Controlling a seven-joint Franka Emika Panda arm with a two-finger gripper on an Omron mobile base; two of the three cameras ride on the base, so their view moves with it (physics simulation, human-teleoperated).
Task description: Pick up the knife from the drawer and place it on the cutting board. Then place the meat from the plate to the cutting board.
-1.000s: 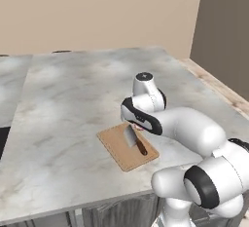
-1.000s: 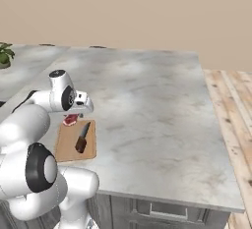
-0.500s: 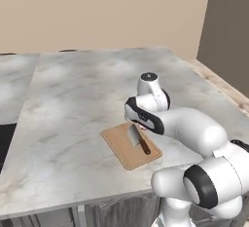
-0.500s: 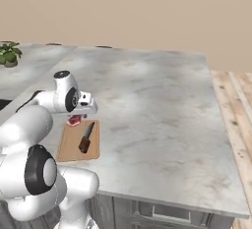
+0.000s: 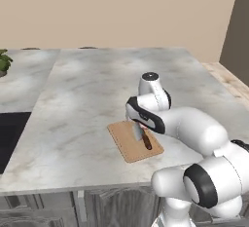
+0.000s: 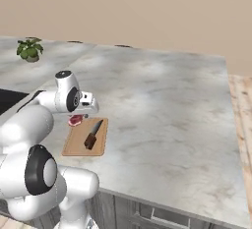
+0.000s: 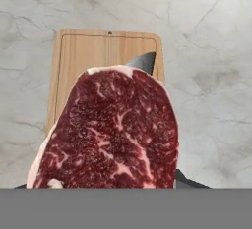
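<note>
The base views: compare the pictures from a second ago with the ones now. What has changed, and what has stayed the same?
The whole picture has shifted between frames, so the base and its cameras moved, not the things on the counter. The gripper still carries the meat over the far end of the cutting board. The knife stays flat on the board. Nothing was let go.

The arm (image 5: 194,128) is glossy white, built of fat rounded segments that swell at each link. Dark bands ring the joints, the broadest at the big elbow in the lower right of the left base view. A grey-black round cap tops the wrist. In the right base view, lower left, a black disc faces one bulbous joint.
</note>
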